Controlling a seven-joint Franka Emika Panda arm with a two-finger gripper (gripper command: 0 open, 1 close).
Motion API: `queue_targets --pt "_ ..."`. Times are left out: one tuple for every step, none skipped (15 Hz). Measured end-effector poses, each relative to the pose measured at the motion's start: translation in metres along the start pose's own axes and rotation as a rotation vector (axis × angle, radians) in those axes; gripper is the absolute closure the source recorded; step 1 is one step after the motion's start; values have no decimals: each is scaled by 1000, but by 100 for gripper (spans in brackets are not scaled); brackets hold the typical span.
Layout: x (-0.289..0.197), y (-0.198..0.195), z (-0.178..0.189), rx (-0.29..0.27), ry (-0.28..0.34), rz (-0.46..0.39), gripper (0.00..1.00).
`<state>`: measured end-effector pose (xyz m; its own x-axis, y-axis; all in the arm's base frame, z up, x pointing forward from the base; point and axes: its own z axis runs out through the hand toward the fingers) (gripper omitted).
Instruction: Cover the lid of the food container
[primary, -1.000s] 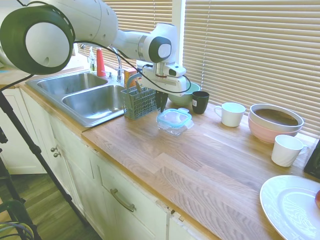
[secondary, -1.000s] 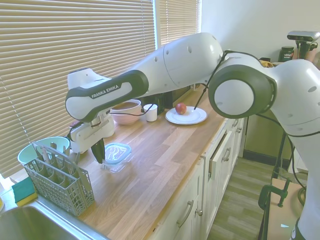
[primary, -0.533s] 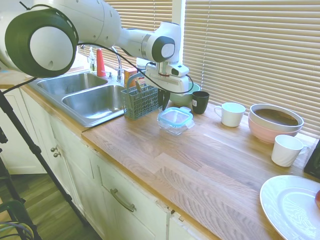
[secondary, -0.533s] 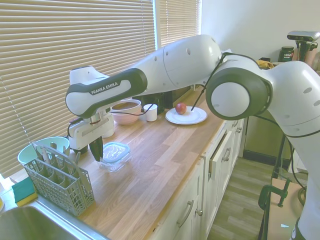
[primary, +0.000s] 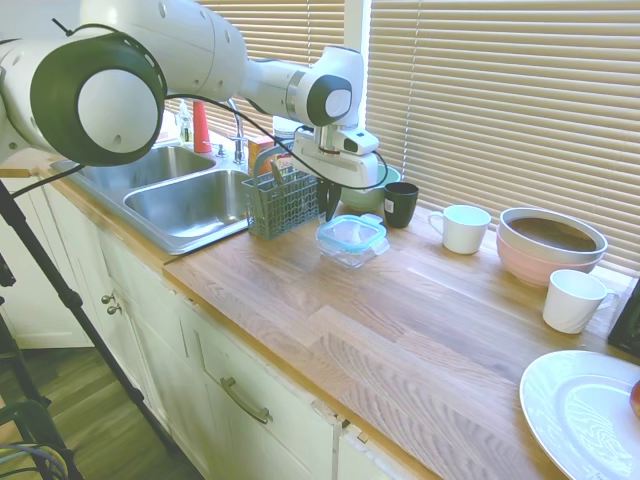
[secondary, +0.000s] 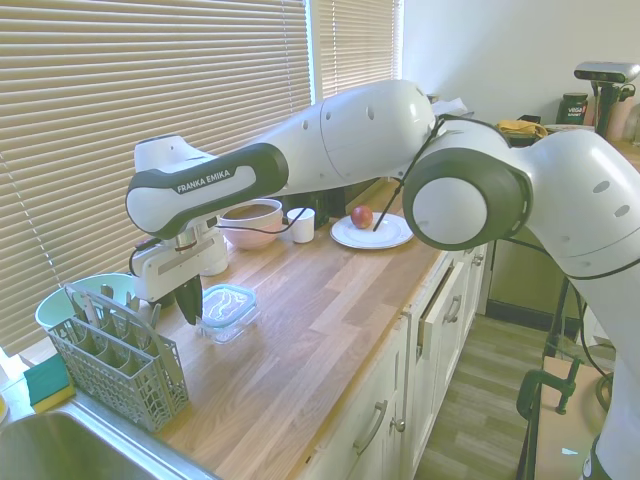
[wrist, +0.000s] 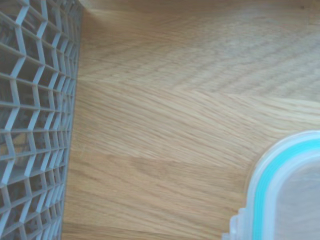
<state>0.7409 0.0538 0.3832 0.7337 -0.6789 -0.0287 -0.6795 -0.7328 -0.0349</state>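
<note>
The lid (primary: 352, 233), clear with a teal-blue rim, lies on top of the small clear food container (primary: 349, 256) on the wooden counter. The second exterior view shows the same lid (secondary: 228, 299) resting on the container (secondary: 226, 322). My gripper (primary: 329, 203) hangs just beside the container, between it and the grey cutlery basket, with its dark fingers (secondary: 190, 302) together and holding nothing. It is not touching the lid. One corner of the lid (wrist: 287, 195) shows in the wrist view, next to the basket's mesh.
The grey cutlery basket (primary: 277, 203) stands close by on the sink (primary: 190, 200) side. Behind are a mint-green bowl (primary: 372, 190) and a black cup (primary: 401, 204). Further along are a white mug (primary: 462, 228), a pink bowl (primary: 552, 245) and a white plate (primary: 585, 412).
The gripper has shifted slightly towards the window. The lid and the container have slid a little towards the window too.
</note>
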Motion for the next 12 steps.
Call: queue_targets --pt "0 -1 0 0 0 -1 0" --pt "-2 -2 0 0 0 -2 0" --pt "-3 -3 0 0 0 -4 0" --pt "-4 -4 0 0 0 -5 0" --pt "-5 -5 0 1 0 -4 0" --pt "-5 -5 0 2 2 -4 0" --pt "-4 -5 -1 5 4 -3 0" --pt "-3 -5 -4 10 9 -2 0" --pt "-2 -4 -11 20 18 0 0" --pt "-2 -1 -20 31 29 3 0" --pt "-2 3 -29 41 37 6 0" --pt "-3 11 -38 48 43 12 0"
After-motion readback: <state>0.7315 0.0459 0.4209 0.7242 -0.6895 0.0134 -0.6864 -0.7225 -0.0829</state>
